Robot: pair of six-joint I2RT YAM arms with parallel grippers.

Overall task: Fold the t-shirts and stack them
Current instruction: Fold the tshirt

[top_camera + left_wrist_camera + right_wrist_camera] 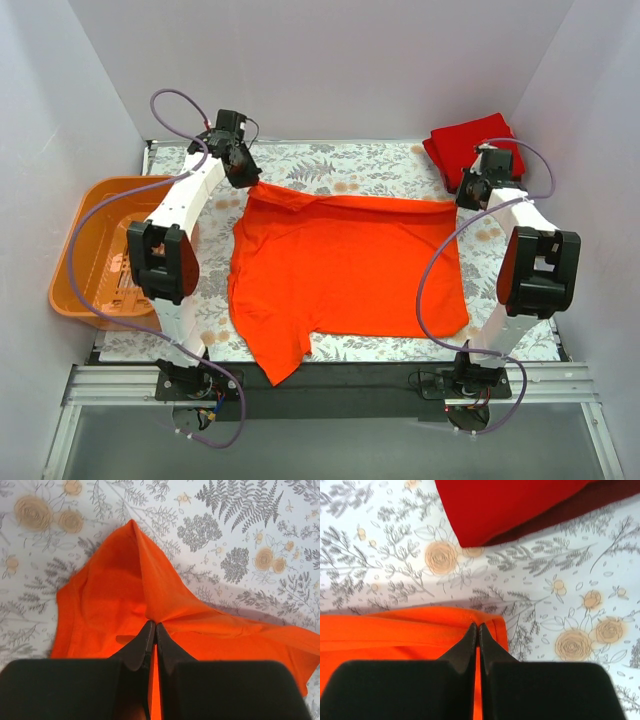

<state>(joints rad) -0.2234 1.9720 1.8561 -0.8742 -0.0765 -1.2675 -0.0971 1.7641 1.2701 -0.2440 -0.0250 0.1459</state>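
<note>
Centre of desk (pixel 370 160), on white cover printed with flowers and ferns: bright orange-red plain cloth t-shirt (pixel 345 265). Spread mostly flat, one sleeve trailing toward near edge at left, far edge running from one arm to the other.

Left tool (pixel 247 176): at far left corner of that t-shirt, clenched on a fold of it. In left wrist view, black fingertips (pixel 148 630) pressed together with cloth pinched between. Fabric raised into a peaked ridge ahead of tips, rest sloping down onto cover.

Right tool (pixel 470 193): at far right corner of same t-shirt, clenched on its hemmed edge. In right wrist view, tips together right at cloth border, thin orange strip visible in slit between fingers.

Far right corner of desk: deeper red plain cloth t-shirt (pixel 470 145), folded into a thick pad. Lying apart from orange-red one, just beyond right tool.

Left edge of desk, beside left arm: rigid orange plastic basket (pixel 75 255) with slotted floor, partly hidden by arm.
</note>
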